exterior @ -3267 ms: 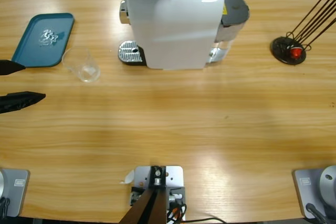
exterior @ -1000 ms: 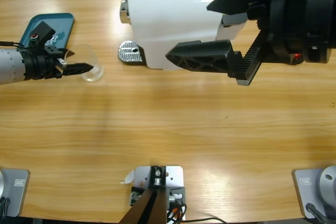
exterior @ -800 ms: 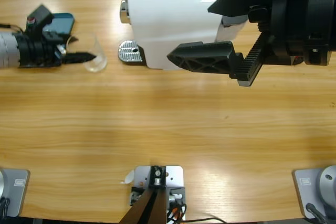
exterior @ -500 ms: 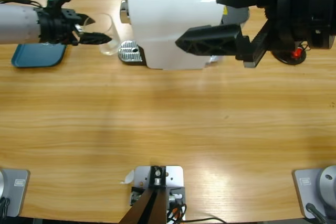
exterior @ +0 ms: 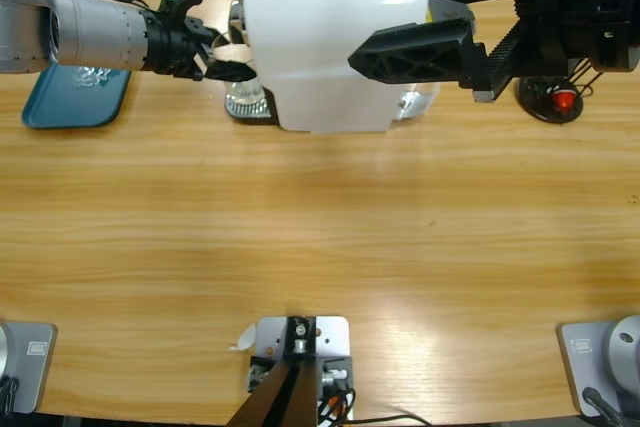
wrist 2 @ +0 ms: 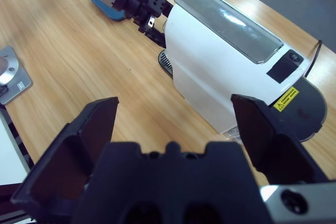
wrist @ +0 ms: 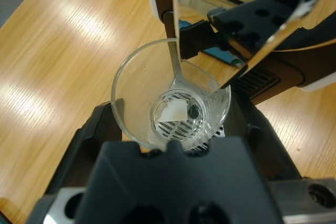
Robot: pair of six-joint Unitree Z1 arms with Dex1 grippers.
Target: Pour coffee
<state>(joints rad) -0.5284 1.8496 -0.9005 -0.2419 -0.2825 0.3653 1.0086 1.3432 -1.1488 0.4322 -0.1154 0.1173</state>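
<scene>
Now the left tool point(exterior: 232, 65) is pinching a clear glass tumbler point(wrist: 170, 109) by its wall, one black finger on either side, and holds it over the metal drip grate point(exterior: 247, 104) at the left end of the white coffee machine point(exterior: 330, 47). Through the left wrist camera the tumbler's open mouth faces the lens, with the grate showing through its clear base; whether the base rests on the grate cannot be told. The machine's chrome spout piece point(wrist: 178, 24) reaches over the tumbler's rim. No coffee can be made out in the tumbler.

Further right, the right tool point(exterior: 440, 22) hangs high above the bench point(exterior: 320, 247), over the right part of the machine, its two black fingers spread wide and touching nothing. Its wrist camera looks down on the machine's top.

At the far left of the bench lies a teal tray point(exterior: 70, 102), partly under the left arm. At the far right stands a black capsule stand point(exterior: 550, 97).
</scene>
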